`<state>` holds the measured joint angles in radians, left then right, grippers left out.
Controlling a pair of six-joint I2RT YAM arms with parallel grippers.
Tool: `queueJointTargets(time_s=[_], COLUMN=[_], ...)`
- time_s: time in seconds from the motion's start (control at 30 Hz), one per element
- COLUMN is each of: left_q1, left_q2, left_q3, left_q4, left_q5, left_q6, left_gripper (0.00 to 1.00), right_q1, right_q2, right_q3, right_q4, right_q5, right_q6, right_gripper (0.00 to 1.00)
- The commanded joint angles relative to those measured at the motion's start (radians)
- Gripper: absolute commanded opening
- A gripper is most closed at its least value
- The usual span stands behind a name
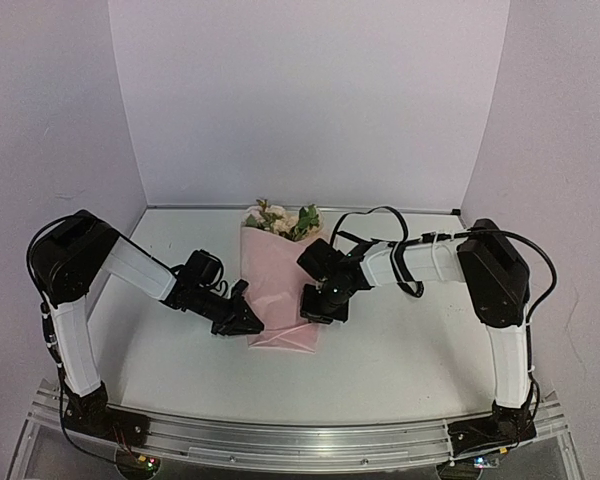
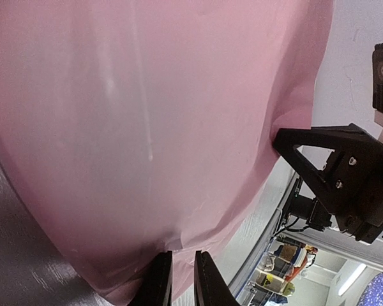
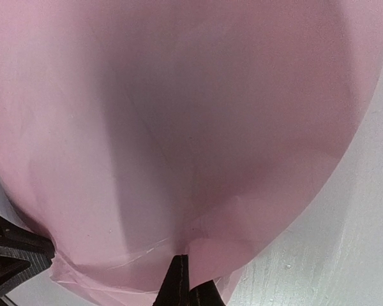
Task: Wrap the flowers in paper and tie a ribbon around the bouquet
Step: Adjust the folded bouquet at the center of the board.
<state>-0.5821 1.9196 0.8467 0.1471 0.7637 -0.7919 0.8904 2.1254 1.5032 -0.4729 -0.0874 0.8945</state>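
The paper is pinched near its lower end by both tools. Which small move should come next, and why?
Probably the right tool should draw its pinched edge of the paper slightly toward the left tool, to tighten the wrap. Both tools grip the paper's lower end from opposite sides. The flowers show only at the far end, so the paper already encloses them.

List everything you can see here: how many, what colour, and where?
flowers: one bunch, cream-pink with green leaves, at the paper's far end.
paper: one sheet, light pink, wrapped round the flowers, mid-table.
table: one, white, under everything.
rail: one, silver, near edge.
left arm: one, white-black, left side.
right arm: one, white-black, right side.
left gripper: one, black, pinching paper's left edge.
right gripper: one, black, shut on paper's right edge.
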Motion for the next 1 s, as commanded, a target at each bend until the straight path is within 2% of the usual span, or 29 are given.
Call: queueJointTargets(time_s=[0.0,0.13,0.27,0.5,0.73,0.97], left_q1=[0.007,0.007,0.007,0.007,0.006,0.007], left_q2=[0.038,0.038,0.033,0.023,0.023,0.018], left_q3=[-0.009,-0.01,0.0,0.016,0.028,0.03], left_q4=[-0.055,-0.065,-0.086,-0.11,-0.122,-0.121], left_q5=[-0.09,-0.094,-0.1,-0.107,-0.107,-0.106], left_q6=[-0.03,-0.024,-0.003,0.019,0.03,0.028], left_gripper=[0.14,0.14,0.14,0.14,0.14,0.14], right_q1=[0.012,0.014,0.022,0.069,0.1,0.105], right_q2=[-0.01,-0.05,-0.116,-0.143,0.002,0.068], right_q3=[0.008,0.017,0.052,0.151,0.282,0.198], right_q4=[-0.053,-0.104,-0.157,-0.197,-0.189,-0.084], right_q5=[0.059,0.084,0.087,0.115,0.03,0.012], right_q6=[-0.058,-0.098,-0.139,-0.2,-0.203,-0.154], right_gripper=[0.04,0.2,0.27,0.28,0.25,0.22])
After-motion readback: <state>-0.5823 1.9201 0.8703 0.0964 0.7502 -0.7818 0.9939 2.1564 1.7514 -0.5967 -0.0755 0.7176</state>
